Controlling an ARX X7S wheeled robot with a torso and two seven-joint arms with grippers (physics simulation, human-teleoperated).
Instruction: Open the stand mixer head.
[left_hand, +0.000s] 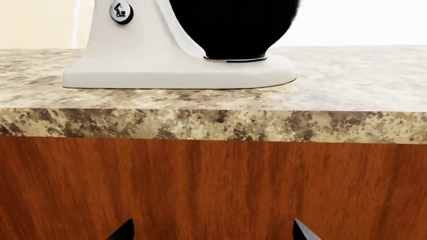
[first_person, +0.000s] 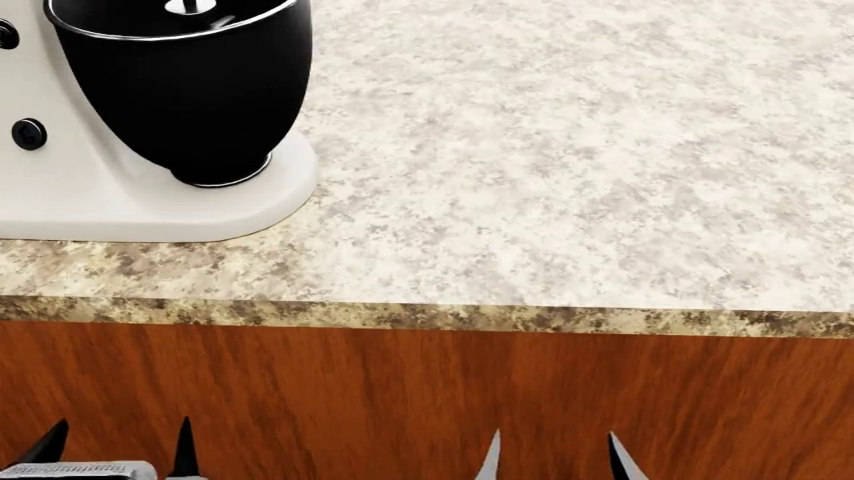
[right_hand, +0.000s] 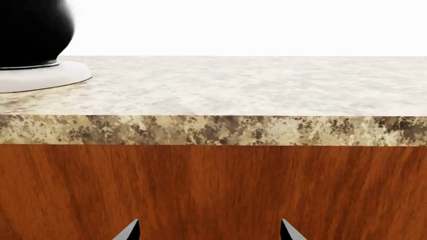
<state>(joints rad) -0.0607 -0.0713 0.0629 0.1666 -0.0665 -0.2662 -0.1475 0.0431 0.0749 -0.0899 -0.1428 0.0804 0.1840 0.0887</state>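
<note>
The stand mixer head is out of view in every frame. Only the mixer's lower part shows: the glossy black bowl (first_person: 187, 90) on the white base (first_person: 134, 205), with two black knobs on the column, at the counter's left. The bowl (left_hand: 230, 27) and base (left_hand: 173, 75) also show in the left wrist view, and a sliver of the base (right_hand: 40, 77) in the right wrist view. My left gripper (first_person: 116, 450) and right gripper (first_person: 554, 458) are both open and empty, low in front of the wooden cabinet face, below the counter edge. Only their fingertips show.
The speckled stone countertop (first_person: 561, 170) stretches right of the mixer. Its thick front edge (first_person: 441, 317) overhangs a reddish wooden cabinet front (first_person: 441, 400), which faces both grippers.
</note>
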